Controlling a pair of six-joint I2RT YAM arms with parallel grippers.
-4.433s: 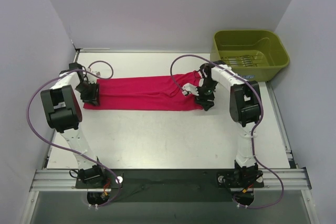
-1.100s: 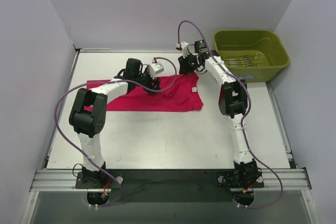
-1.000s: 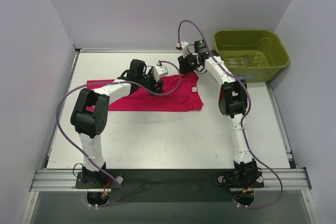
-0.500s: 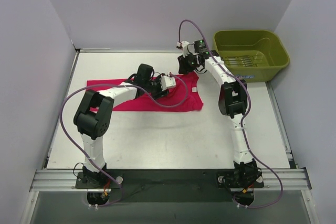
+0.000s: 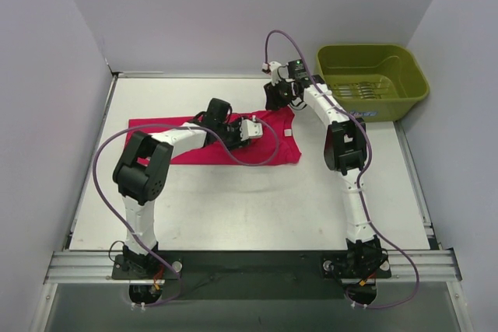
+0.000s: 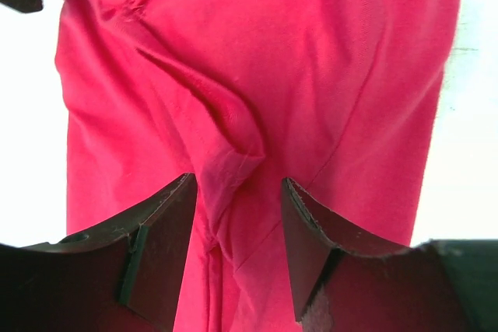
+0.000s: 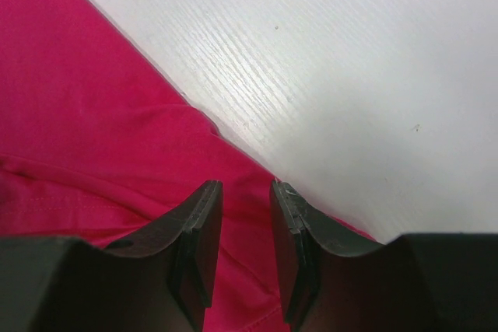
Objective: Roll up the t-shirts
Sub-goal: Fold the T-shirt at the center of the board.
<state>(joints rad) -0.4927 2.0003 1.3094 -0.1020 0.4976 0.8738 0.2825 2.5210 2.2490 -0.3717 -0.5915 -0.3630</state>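
The magenta-red t-shirt (image 5: 179, 141) lies flat across the table, with its white neck label (image 5: 289, 134) near its right end. My left gripper (image 5: 236, 133) is over the middle of the shirt. In the left wrist view the left gripper (image 6: 237, 184) is open, and a raised fold of the t-shirt (image 6: 233, 126) runs between its jaws. My right gripper (image 5: 274, 101) is at the shirt's far right corner. In the right wrist view the right gripper (image 7: 245, 192) is a little open, with its tips down on the t-shirt (image 7: 93, 138) at the cloth's edge.
An olive-green bin (image 5: 327, 75) stands at the back right, beside the right arm. White table (image 5: 233, 207) lies in front of the shirt. Grey walls close the left, back and right sides. Purple cables loop over both arms.
The left gripper has moved from the shirt's left end to its middle, going right and nearer in the last second. The right gripper went to the far right corner and stays there.
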